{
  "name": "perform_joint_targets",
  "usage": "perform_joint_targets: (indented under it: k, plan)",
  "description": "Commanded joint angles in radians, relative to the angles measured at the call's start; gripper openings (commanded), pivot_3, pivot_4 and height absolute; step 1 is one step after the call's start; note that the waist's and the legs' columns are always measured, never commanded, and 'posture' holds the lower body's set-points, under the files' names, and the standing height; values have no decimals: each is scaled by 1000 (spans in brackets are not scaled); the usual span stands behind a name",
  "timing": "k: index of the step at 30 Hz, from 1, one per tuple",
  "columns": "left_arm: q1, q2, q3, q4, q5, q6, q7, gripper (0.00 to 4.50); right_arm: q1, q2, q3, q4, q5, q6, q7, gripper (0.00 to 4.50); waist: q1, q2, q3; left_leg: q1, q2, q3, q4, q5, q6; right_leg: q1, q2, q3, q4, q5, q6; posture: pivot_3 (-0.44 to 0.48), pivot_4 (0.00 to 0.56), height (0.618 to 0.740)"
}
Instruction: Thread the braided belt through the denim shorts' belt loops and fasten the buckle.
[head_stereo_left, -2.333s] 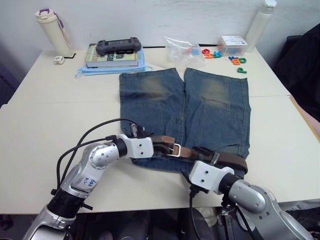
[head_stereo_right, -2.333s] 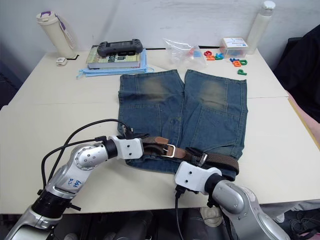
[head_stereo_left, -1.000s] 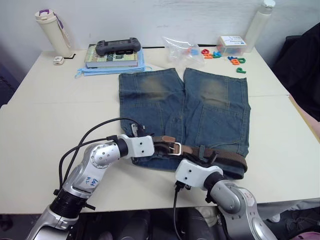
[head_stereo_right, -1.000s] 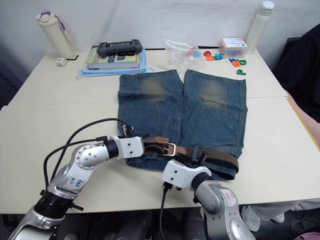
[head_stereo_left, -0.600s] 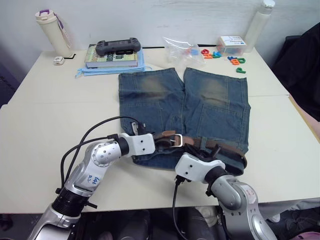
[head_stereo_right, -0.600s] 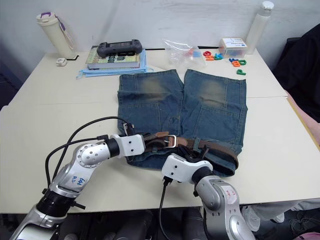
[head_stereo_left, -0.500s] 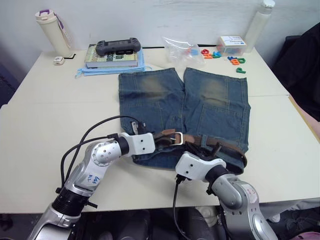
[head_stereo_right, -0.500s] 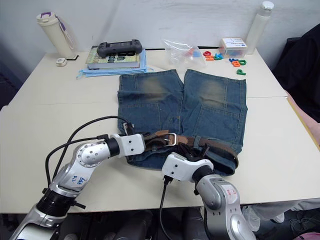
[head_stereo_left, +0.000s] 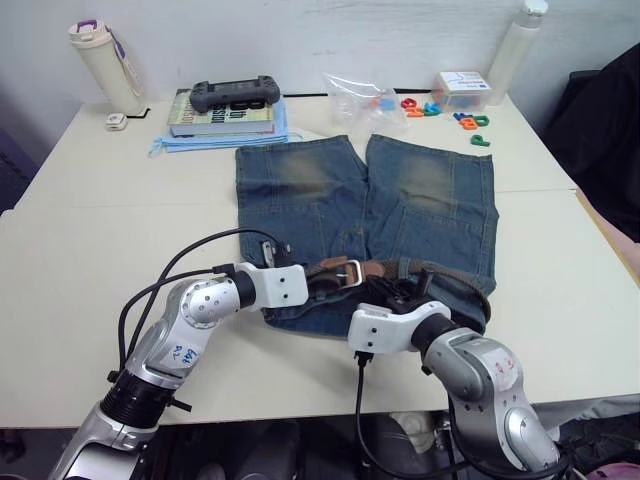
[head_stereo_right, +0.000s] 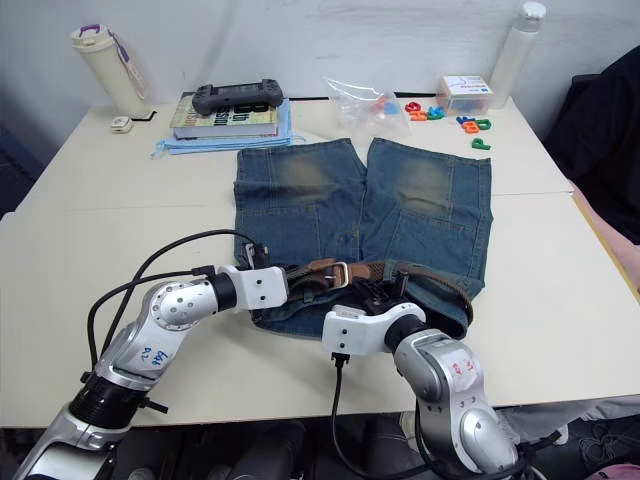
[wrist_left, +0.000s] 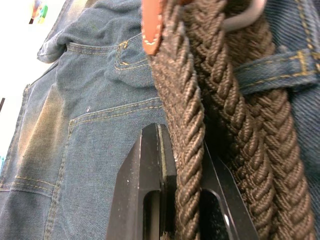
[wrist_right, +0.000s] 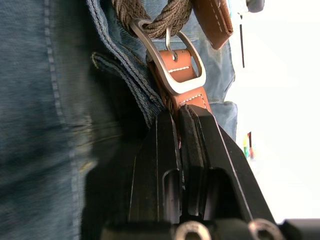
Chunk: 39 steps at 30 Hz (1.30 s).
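denim shorts (head_stereo_left: 400, 215) flat on bench (head_stereo_left: 80, 250), braided belt (head_stereo_left: 440, 276) along near waistband through belt loops (wrist_left: 280, 70), left gripper (wrist_left: 172, 165) clamped on belt strand, right gripper (wrist_right: 179, 135) pinching tan strap just behind buckle (wrist_right: 172, 67)

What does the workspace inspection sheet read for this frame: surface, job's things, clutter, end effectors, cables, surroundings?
Surface: cream table, two tops butted together.
Job's things: denim shorts flat, waistband toward the robot; braided belt along the waist, under a belt loop; buckle with the strap through it.
Clutter: tumbler, game controller on books, plastic bag, toy letters, small box, white bottle.
End effectors: left end effector shut on the braided belt; right end effector shut on the tan leather behind the buckle.
Cables: black cable looping over the left arm.
Surroundings: white wall; dark cloth at the right.
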Motion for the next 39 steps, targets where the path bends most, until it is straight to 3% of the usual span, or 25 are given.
perform_joint_targets:
  k: [1, 11, 21, 24, 30, 39]
  plan:
    - [10, 19, -12, -20, 16, -7, -22, 0, -52, 9, -39, -20, -20, -37, 51, 40, 0, 0, 0, 0, 0, 0, 0, 0, 0, 0, 0, 0, 0, 0, 0, 0, 150, 659]
    - [-8, 21, -23, -12, 53, -25, -20, 0, -126, 67, -86, -4, 16, -53, 132, 40, 0, 0, 0, 0, 0, 0, 0, 0, 0, 0, 0, 0, 1, 0, -1, 0, 150, 659]
    - [-2, -1, -15, -11, 40, 4, -15, 0, -9, 128, -123, 7, 21, -36, 93, 40, 1, 0, 0, 0, 0, 0, 1, 0, 0, -1, 0, 0, 2, -1, -1, 0, 150, 659]
    - [-2, -6, -15, -10, 35, 9, -18, 0, 7, 140, -125, 22, 17, -47, 61, 1057, 1, 0, 0, 0, 0, 0, 1, 0, -1, -1, 0, 0, 4, -1, -1, 0, 150, 659]
    - [0, -9, -13, -9, 30, 17, -23, 0, 39, 145, -136, 6, 17, -57, 39, 3710, 1, 0, 0, 0, 0, 0, 1, 0, -1, -1, 0, 0, 4, -1, -2, 0, 150, 659]
    - [4, -16, -12, -8, 29, 23, -25, 0, 72, 118, -147, 39, -7, -89, 23, 3710, 2, 0, 0, 0, 0, 0, 1, 0, -1, -1, 0, 0, 4, -1, -2, 0, 150, 659]
